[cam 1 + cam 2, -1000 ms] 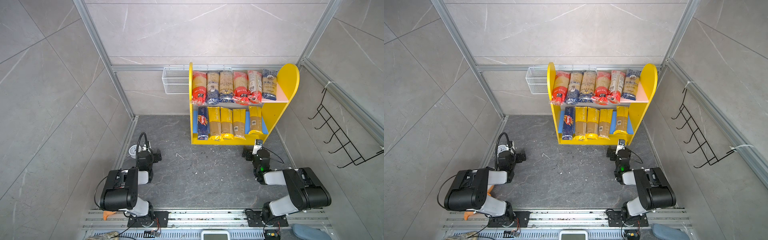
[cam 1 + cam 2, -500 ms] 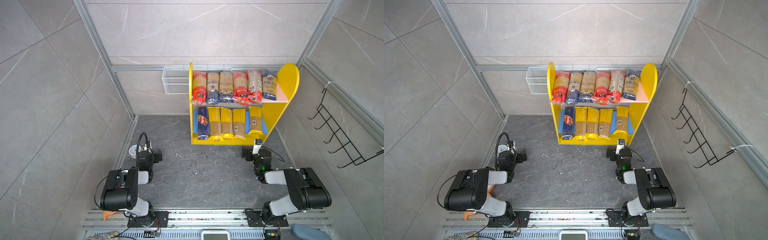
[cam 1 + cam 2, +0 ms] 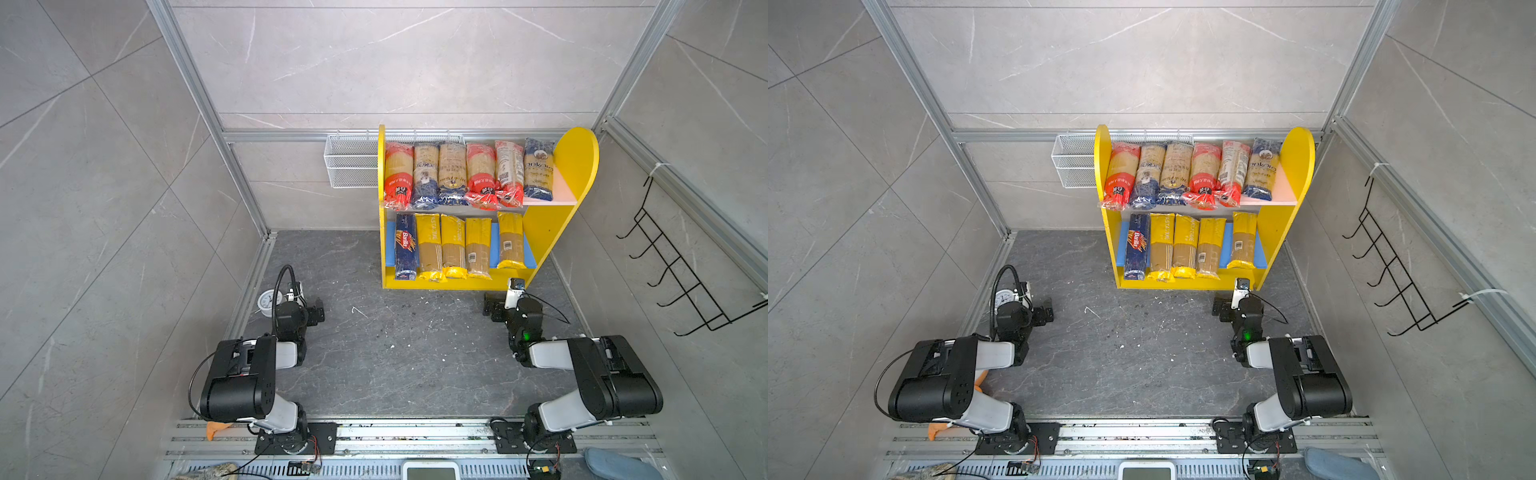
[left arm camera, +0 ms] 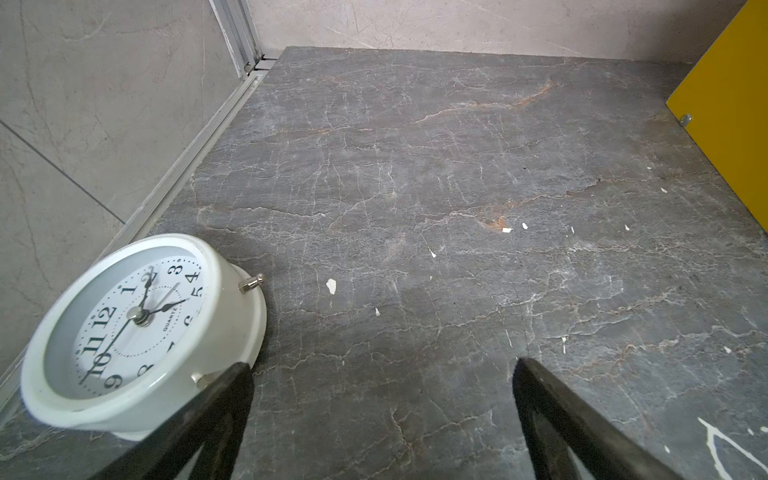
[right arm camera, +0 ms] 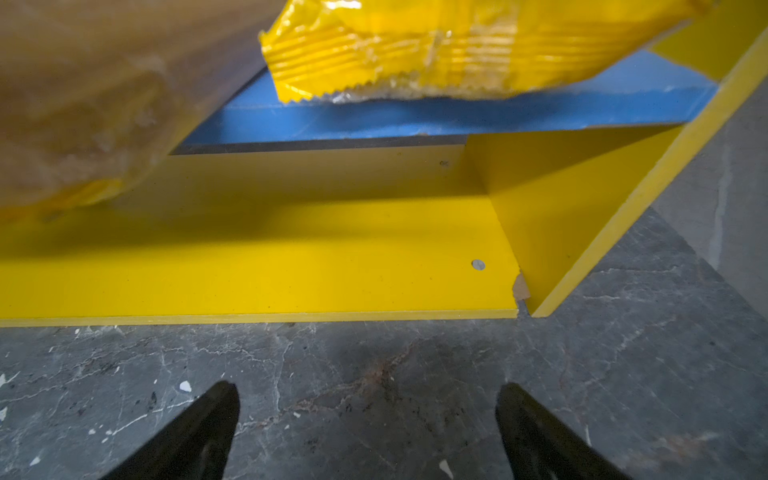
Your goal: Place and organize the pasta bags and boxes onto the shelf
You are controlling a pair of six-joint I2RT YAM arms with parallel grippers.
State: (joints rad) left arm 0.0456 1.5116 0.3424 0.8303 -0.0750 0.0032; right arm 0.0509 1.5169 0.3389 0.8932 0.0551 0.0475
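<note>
The shelf (image 3: 575, 166) is standing at the far right of the floor (image 3: 395, 353), holding every pack in sight: six bags (image 3: 453, 174) are lying side by side on its pink board (image 3: 561, 191), while the box (image 3: 405, 245) and four yellow bags (image 3: 453, 245) are sitting below on the blue board (image 3: 494, 245), so the sorting is looking finished. The basket (image 3: 351, 166) to its left is showing nothing inside. The right gripper (image 5: 368, 388) is gaping wide and empty just before the shelf's base, seemingly parked; the left gripper (image 4: 380, 365) is hanging equally wide and empty beside a clock (image 4: 137, 328)

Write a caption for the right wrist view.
Open right gripper over floor, facing the shelf; a yellow-ended pasta bag lies on its blue board.
</note>
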